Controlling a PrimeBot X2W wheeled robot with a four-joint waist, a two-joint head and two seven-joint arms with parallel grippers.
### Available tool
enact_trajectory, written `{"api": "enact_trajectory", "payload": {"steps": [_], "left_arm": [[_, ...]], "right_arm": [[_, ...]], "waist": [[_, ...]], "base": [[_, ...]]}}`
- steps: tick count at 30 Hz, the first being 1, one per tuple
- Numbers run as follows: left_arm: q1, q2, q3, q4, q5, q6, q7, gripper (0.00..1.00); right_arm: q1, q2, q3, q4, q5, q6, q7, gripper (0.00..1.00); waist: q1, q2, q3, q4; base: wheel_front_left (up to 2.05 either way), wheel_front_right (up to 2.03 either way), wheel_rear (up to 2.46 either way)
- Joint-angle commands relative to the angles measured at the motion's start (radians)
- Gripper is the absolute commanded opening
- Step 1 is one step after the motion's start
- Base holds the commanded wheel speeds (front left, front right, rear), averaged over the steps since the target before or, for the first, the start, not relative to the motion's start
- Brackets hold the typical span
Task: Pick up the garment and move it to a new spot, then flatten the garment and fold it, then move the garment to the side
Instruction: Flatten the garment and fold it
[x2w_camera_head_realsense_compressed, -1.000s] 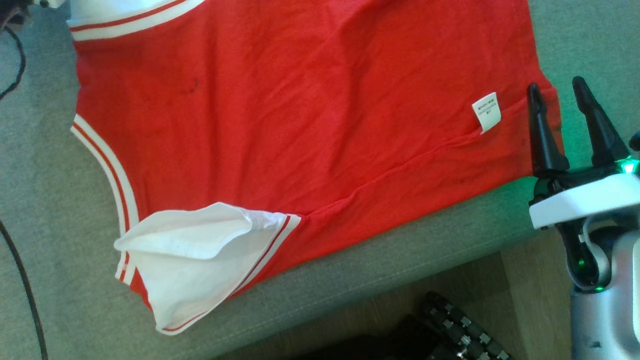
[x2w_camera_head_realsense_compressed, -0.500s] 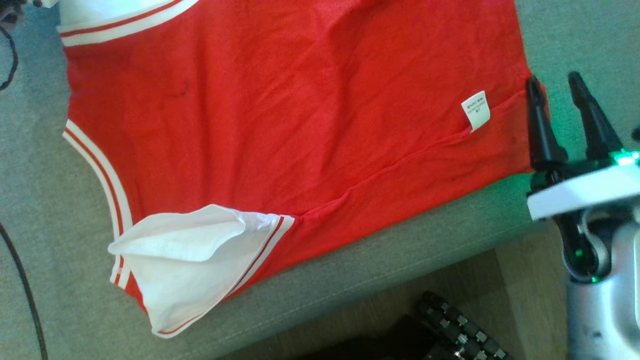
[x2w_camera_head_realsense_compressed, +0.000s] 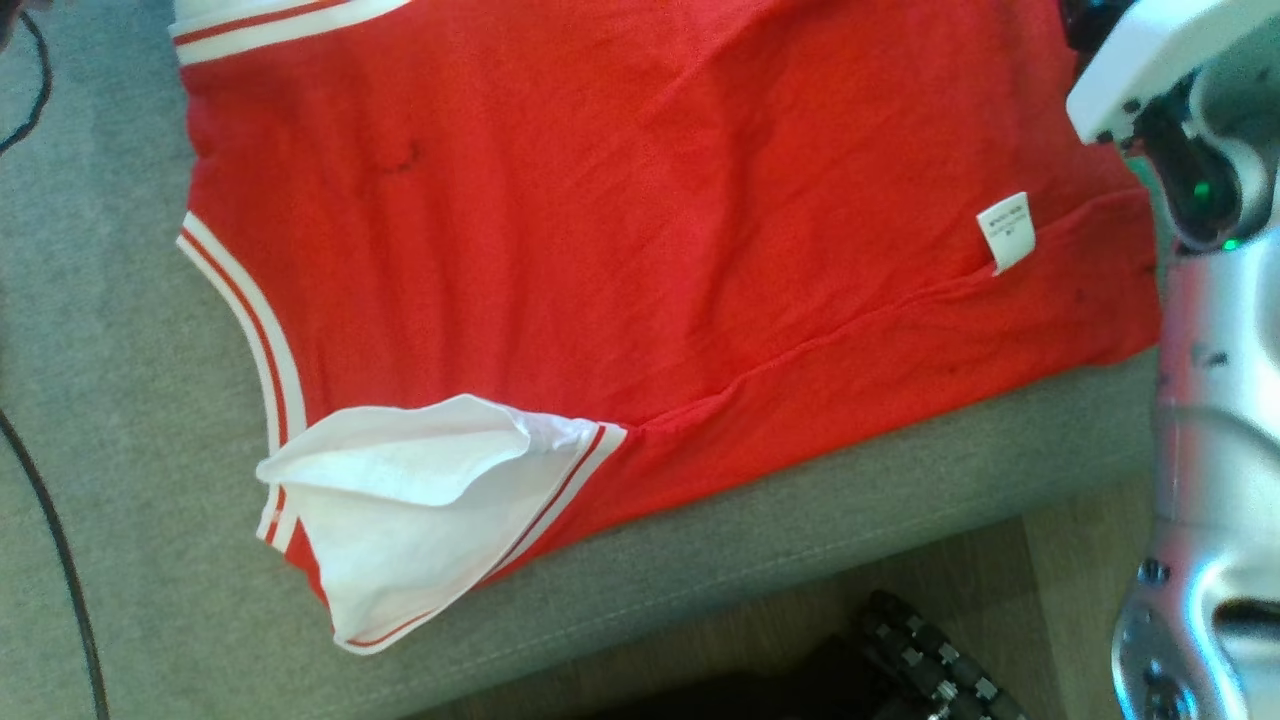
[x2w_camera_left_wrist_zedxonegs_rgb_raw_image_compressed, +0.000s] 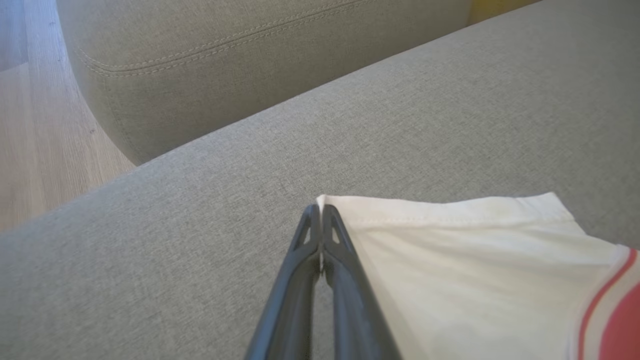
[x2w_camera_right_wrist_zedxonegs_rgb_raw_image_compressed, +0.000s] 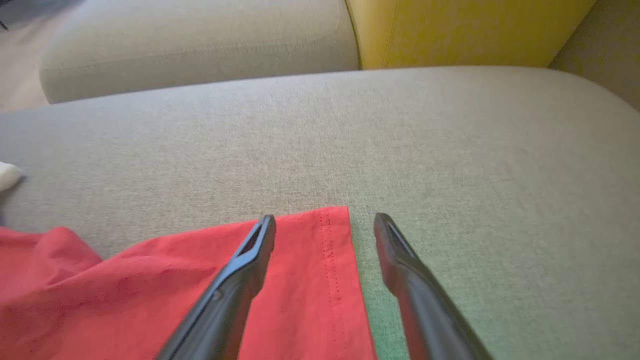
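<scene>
The garment (x2w_camera_head_realsense_compressed: 640, 220) is a red shirt with white sleeves and red-striped trim, spread on a grey sofa seat (x2w_camera_head_realsense_compressed: 110, 400). One white sleeve (x2w_camera_head_realsense_compressed: 420, 500) lies folded over at the near edge. In the left wrist view my left gripper (x2w_camera_left_wrist_zedxonegs_rgb_raw_image_compressed: 320, 207) is shut on the corner of a white sleeve (x2w_camera_left_wrist_zedxonegs_rgb_raw_image_compressed: 450, 250). My right gripper (x2w_camera_right_wrist_zedxonegs_rgb_raw_image_compressed: 325, 220) stands open, its fingers astride the corner of the red hem (x2w_camera_right_wrist_zedxonegs_rgb_raw_image_compressed: 310, 280), low over the seat. In the head view my right wrist (x2w_camera_head_realsense_compressed: 1150, 50) sits at the top right, beside the shirt's edge.
A white care label (x2w_camera_head_realsense_compressed: 1005, 230) sits near the hem. A dark cable (x2w_camera_head_realsense_compressed: 60, 560) runs along the left. Wooden floor (x2w_camera_head_realsense_compressed: 760, 630) and my black wheeled base (x2w_camera_head_realsense_compressed: 930, 670) lie below the seat's front edge. A yellow cushion (x2w_camera_right_wrist_zedxonegs_rgb_raw_image_compressed: 465, 30) stands beyond the seat.
My right arm has moved up the head view, from the shirt's near right corner to the top right. My left gripper has shut. The head camera has shifted a little.
</scene>
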Motion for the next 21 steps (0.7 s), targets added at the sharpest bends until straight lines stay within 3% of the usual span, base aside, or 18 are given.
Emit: {"api": "enact_trajectory", "payload": {"steps": [1, 9, 21], "left_arm": [[-0.059, 0.036, 0.020, -0.039, -0.011, 0.001, -0.012, 0.00], [-0.058, 0.034, -0.023, -0.047, -0.058, 0.001, -0.038, 0.00], [-0.082, 0.039, -0.094, -0.049, -0.093, 0.000, -0.055, 0.00]], "right_arm": [[-0.030, -0.005, 0.002, -0.002, -0.014, 0.000, 0.035, 1.00], [-0.164, -0.005, -0.007, 0.168, -0.028, 0.000, 0.164, 1.00], [-0.266, -0.005, -0.046, 0.300, -0.133, 0.000, 0.170, 1.00]], "waist": [[-0.0001, 0.0000, 0.004, 0.009], [-0.0001, 0.0000, 0.007, 0.027], [-0.0001, 0.0000, 0.012, 0.047]], "base": [[0.00, 0.00, 0.00], [0.00, 0.00, 0.00], [0.00, 0.00, 0.00]]}}
